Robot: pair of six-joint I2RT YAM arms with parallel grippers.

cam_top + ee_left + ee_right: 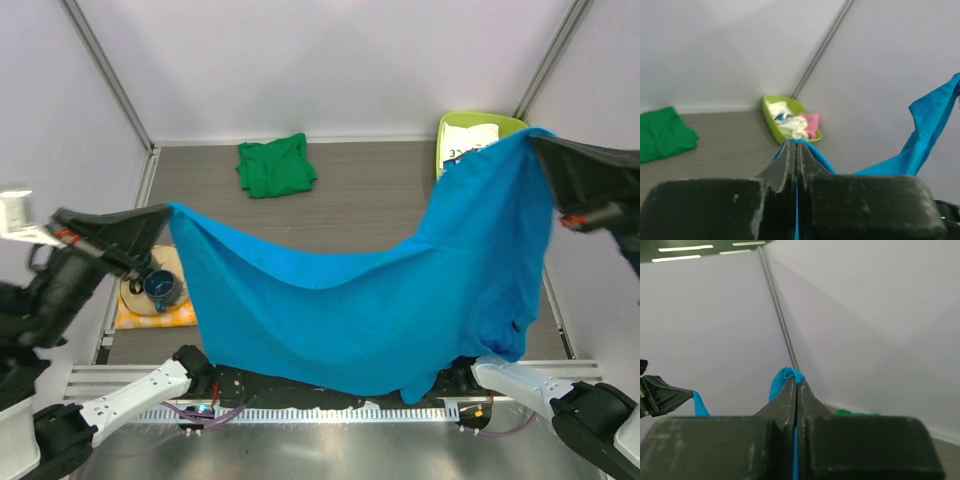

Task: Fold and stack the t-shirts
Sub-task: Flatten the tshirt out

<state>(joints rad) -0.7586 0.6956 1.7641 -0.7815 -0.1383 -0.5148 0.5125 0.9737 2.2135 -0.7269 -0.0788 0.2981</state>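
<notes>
A plain bright blue cotton t-shirt (380,310) is held stretched in the air between the two arms, with its middle sagging above the near part of the grey table (380,195). The left jaws are seen pressed fully together on one corner of the cloth, at the left. The right jaws are likewise clamped tight on the opposite corner, which is raised higher at the right, near the side wall. A plain green t-shirt (276,166) is noted lying folded on the far part of the table, well apart from the blue one. A lime-green plastic tray (769,117) at the far right corner is recorded holding a white printed t-shirt (784,120) and a pink t-shirt (811,123). A small orange-yellow checked cloth (170,316) is noted at the left table edge, with a dark blue mug (160,288) on it.
</notes>
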